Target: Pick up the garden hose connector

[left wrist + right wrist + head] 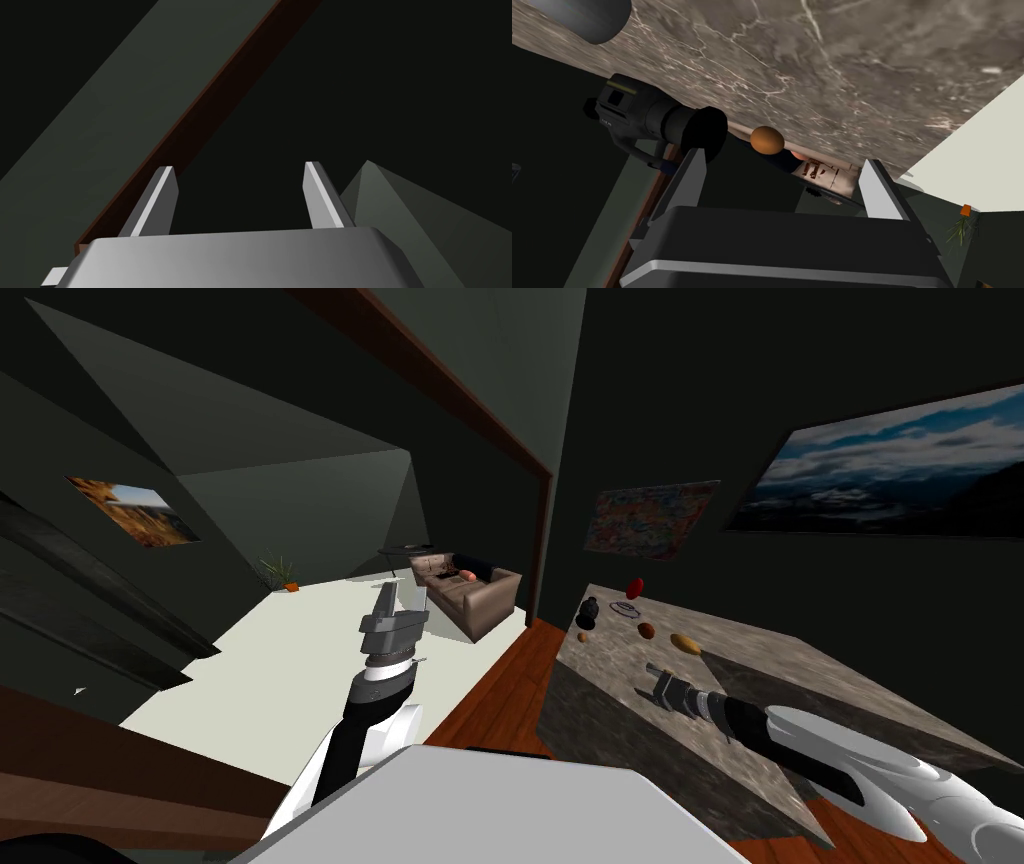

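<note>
In the head view's lower right, our right arm stretches low over the marble table (pixel 770 653), the right gripper (pixel 647 680) with fingers parted, holding nothing. The black video camera sits at the table's far end, mid-frame. Our left gripper (pixel 402 598), raised upright at centre, is likewise parted.

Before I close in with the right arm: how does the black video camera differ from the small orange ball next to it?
The video camera is black; the ball is orange-brown. The video camera is long, a boxy body ending in a round lens; the ball is smooth and round. The video camera is clearly the larger of the two. Both rest near the edge of the marble counter, and the open right gripper holds neither.
</note>
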You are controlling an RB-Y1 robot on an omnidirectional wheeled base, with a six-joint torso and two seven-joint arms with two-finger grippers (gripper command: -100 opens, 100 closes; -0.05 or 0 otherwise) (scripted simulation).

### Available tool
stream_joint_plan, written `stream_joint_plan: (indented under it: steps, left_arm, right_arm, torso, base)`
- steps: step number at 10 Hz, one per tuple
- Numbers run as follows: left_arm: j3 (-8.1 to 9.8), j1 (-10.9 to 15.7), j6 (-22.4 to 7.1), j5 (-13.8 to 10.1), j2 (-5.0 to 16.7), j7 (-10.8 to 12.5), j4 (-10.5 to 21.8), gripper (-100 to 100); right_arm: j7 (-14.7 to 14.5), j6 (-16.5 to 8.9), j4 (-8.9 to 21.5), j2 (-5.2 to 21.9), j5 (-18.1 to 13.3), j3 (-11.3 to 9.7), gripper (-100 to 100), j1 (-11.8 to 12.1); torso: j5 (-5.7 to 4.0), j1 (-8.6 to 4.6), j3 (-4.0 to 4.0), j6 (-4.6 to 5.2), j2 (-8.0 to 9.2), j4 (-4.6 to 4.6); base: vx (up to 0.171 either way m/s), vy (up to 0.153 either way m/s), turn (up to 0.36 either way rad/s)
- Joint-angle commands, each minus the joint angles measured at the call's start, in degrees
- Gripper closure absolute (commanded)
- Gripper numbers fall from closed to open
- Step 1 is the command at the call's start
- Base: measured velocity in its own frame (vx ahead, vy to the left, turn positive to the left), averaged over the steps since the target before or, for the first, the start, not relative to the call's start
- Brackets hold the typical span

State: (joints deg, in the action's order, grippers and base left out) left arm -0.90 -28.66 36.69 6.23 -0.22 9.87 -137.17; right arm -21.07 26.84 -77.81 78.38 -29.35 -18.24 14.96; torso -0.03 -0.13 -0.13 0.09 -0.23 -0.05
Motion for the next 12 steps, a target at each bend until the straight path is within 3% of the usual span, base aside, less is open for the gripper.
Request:
stream_joint_plan:
  steps: [1,2,3,5,7,9,12]
  left_arm:
    - [0.0,0.0,0.0,0.0,0.0,0.0,0.0,0]
    - [0.0,0.0,0.0,0.0,0.0,0.0,0.0,0]
    - [0.0,0.0,0.0,0.0,0.0,0.0,0.0,0]
    - [0.0,0.0,0.0,0.0,0.0,0.0,0.0,0]
    - [0.0,0.01,0.0,0.0,0.0,0.0,0.0,0]
    - [0.0,0.0,0.0,0.0,0.0,0.0,0.0,0]
    - [0.0,0.0,0.0,0.0,0.0,0.0,0.0,0]
  right_arm:
    - [-0.03,-0.25,2.67,2.86,-1.58,-2.03,-100,0.12]
    - [-0.03,-0.25,2.67,2.97,-1.58,-2.03,-100,0.12]
    - [-0.46,-0.31,4.29,4.98,-2.79,-3.4,-100,0.67]
    - [-0.46,-0.31,4.79,4.98,-2.79,-3.4,-100,0.67]
    - [-1.23,-0.38,8.58,8.32,-4.99,-5.96,-100,1.76]
    - [-1.23,-0.38,8.58,8.37,-4.99,-5.96,-100,1.76]
    - [-1.87,-0.39,11.64,10.81,-6.82,-8.2,-100,2.77]
  torso:
    - [0.0,0.0,0.0,0.0,0.0,0.0]
    - [0.01,0.02,0.0,-0.01,-0.01,0.0]
    - [0.0,0.02,0.02,0.0,0.03,0.01]
    - [0.0,0.03,0.06,0.0,0.1,0.02]
    - [0.0,0.03,0.1,-0.01,0.17,0.04]
    - [0.0,0.03,0.02,0.02,0.04,0.01]
    - [0.01,0.05,0.12,0.01,0.2,0.05]
  base:
    - [0.083,-0.007,0.102]
    - [0.069,-0.01,0.045]
    - [0.063,-0.003,0.091]
    - [0.033,-0.01,0.022]
    - [0.063,-0.011,0.116]
    - [0.054,-0.011,0.011]
    - [0.038,-0.007,0.06]
